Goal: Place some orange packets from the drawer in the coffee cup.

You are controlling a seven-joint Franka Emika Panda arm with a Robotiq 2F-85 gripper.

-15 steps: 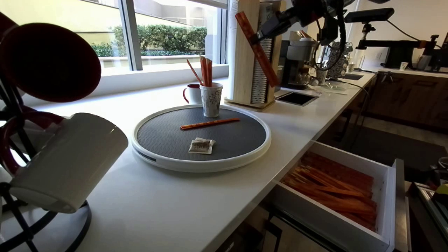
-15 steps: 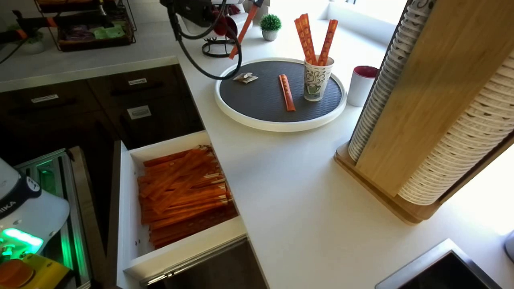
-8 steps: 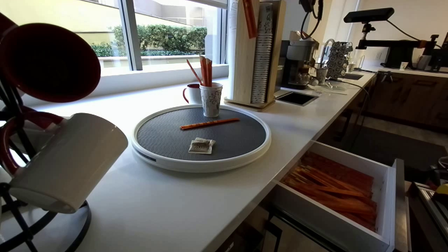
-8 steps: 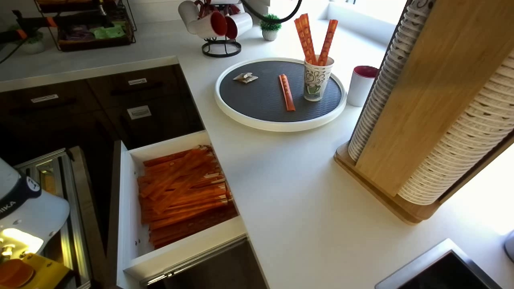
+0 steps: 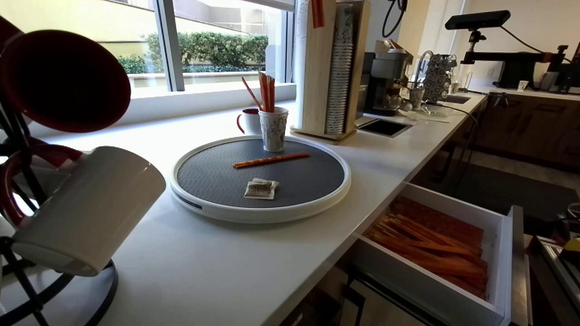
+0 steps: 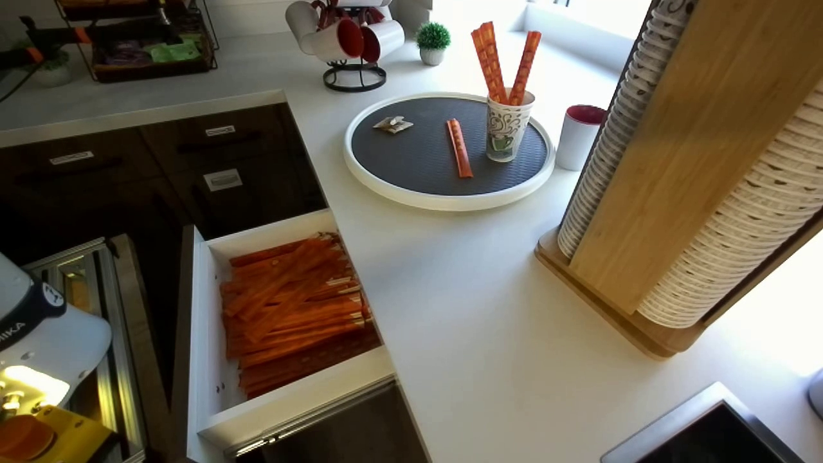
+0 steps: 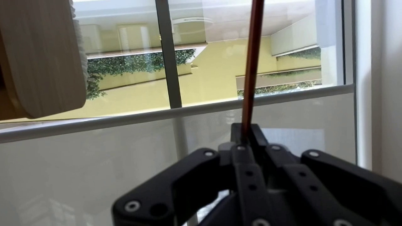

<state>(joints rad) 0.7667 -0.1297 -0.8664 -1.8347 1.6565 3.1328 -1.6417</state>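
– Where does the light come from?
– The window (image 5: pixel 170 45): daylight glares off the white surface (image 5: pixel 204 258), and a green hedge (image 5: pixel 222 50) stands outside before a yellow wall (image 5: pixel 90 18).
– And the grey shade (image 7: pixel 94 166)?
– In the wrist view it covers part of the window.
– Far end?
– Dark wooden cabinets (image 5: pixel 530 124), a pale wall (image 5: pixel 548 29) above, and a dark mat (image 5: pixel 512 181) on the wood-toned floor (image 5: pixel 539 166).

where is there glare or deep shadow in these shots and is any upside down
In an exterior view the counter washes out to near white at the right edge; in an exterior view the upper left mug is almost black inside; the wrist view is upside down, window shade at the bottom, orange packet and gripper dark against daylight.
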